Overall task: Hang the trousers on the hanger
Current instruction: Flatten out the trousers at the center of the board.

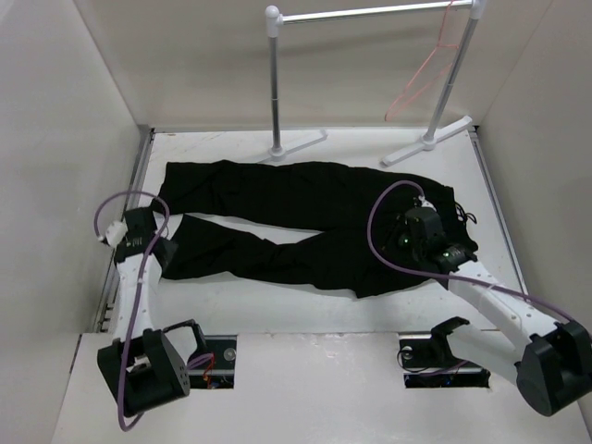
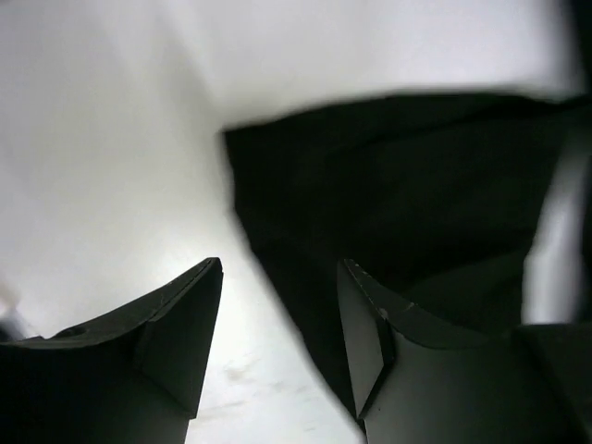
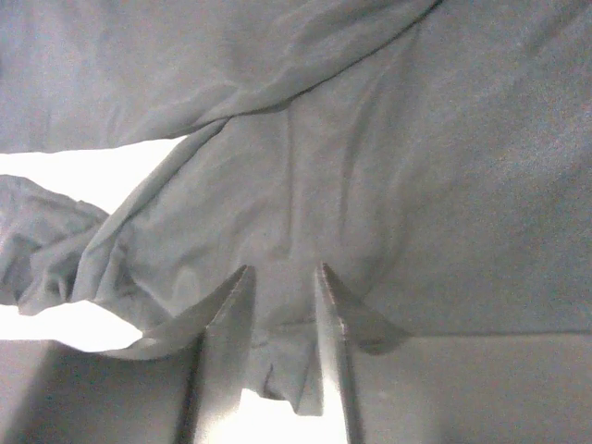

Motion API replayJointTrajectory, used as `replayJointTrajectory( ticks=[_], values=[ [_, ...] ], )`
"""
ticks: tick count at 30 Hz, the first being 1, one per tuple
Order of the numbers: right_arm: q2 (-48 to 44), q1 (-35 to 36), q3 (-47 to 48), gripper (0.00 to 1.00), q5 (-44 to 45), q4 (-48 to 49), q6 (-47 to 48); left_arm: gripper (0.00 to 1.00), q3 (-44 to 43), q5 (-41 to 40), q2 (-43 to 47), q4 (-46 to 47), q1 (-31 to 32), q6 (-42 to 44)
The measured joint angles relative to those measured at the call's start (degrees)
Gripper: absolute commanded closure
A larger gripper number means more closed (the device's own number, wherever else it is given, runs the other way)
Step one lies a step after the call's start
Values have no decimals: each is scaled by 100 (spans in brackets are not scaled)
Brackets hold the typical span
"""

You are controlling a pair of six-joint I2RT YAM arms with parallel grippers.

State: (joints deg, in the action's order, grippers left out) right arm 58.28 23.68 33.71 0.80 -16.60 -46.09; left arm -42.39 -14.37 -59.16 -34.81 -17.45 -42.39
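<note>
Left gripper [image 2: 280,268] is gaping empty at the trousers [image 2: 398,185] edge; I'm starting pickup.
Right gripper [image 3: 280,270] is hovering open above them, pinching nothing; I'm needing firm holds next.

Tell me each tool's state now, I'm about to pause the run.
Left tool: open, holding nothing, over the edge of the trousers.
Right tool: jaws partly open above the trousers; holding nothing.

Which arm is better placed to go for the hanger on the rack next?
Right, probably. The hanger hangs at the right end of the rack, beyond the right gripper at the waist of the trousers; the left gripper sits far off at the leg ends.
</note>
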Motion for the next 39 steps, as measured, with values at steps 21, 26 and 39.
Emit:
replayJointTrajectory(
  ticks=[21,26,39],
  values=[
    [-999,4,-219,48,-133,-452,85,96,1113,435,-986,1451,-369,-782],
    [-1145,4,-262,49,-140,-542,87,100,1062,538,-155,1202,-402,-824],
    [-1193,-85,-278,46,-149,-686,87,100,-1923,310,2238,-2013,-278,-844]
  ],
)
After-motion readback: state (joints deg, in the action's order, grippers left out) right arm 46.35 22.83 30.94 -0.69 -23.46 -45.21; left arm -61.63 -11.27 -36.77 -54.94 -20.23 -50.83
